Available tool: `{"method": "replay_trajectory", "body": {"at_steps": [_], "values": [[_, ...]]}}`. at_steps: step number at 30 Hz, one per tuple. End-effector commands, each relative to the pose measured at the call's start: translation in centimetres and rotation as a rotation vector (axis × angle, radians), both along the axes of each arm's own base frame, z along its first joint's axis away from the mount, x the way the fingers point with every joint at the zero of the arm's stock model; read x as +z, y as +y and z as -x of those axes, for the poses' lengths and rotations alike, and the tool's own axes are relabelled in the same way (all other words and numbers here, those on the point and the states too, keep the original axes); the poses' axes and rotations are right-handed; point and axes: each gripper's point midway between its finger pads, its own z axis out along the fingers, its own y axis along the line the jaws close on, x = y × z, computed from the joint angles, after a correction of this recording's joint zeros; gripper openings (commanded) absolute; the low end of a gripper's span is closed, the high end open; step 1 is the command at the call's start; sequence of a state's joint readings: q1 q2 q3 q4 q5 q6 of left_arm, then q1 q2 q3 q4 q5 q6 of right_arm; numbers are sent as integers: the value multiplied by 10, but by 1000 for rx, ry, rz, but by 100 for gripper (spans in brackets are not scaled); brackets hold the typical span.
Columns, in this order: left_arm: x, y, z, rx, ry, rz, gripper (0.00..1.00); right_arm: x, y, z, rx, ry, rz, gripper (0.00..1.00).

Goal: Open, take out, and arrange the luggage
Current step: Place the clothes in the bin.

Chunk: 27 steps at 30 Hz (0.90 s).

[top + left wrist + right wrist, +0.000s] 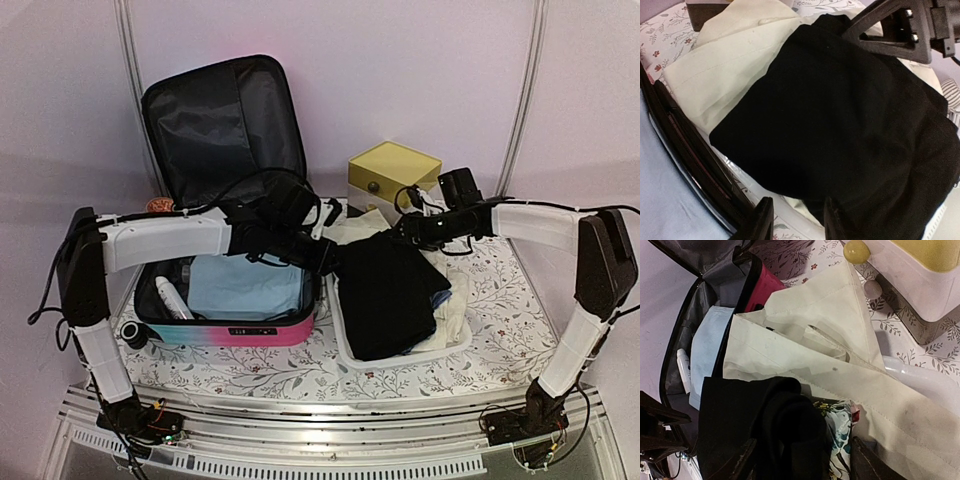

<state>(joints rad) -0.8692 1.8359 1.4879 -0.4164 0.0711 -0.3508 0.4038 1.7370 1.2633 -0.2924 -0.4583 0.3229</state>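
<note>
Your luggage (270, 330) lies open, lid up. Just right of it, the basket (400, 358) holds a cream cloth (452, 312) with a black garment (385, 290) on top. Inside the luggage a blue cloth (245, 285) and a white bottle (172, 297) remain, so unpacking looks about half done. The left gripper (797, 217) hangs at its right rim and the right gripper (802, 460) further right. Both sets of jaws stand apart at the garment, but you cannot tell whether either grips it.

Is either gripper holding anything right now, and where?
Cannot be told. Left gripper sits at the edge of the black garment beside the luggage; right gripper, jaws apart, straddles its bunched fold. Neither grip shows.
</note>
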Motion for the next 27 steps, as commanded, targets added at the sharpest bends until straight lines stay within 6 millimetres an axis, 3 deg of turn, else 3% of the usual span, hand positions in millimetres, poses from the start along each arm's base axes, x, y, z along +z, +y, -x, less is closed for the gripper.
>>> {"method": "replay_trajectory", "body": {"at_steps": [1,5,10,18,19,27], "values": [[-12,2,-18,41,-17,20,35,15,10,-9,29,-50,-18,57],[-22,1,-25,56,-19,29,32,12,13,-12,38,-60,-3,42],[-31,0,-38,85,-37,33,32,10,5,-19,-8,-78,35,5],[-23,-1,-61,124,-95,43,27,22,-25,-33,-145,-150,101,2],[-39,-2,-64,128,-83,19,26,23,-29,-34,-155,-155,99,2],[-46,-8,-90,163,-121,20,23,13,-54,-40,-259,-133,131,2]]}}
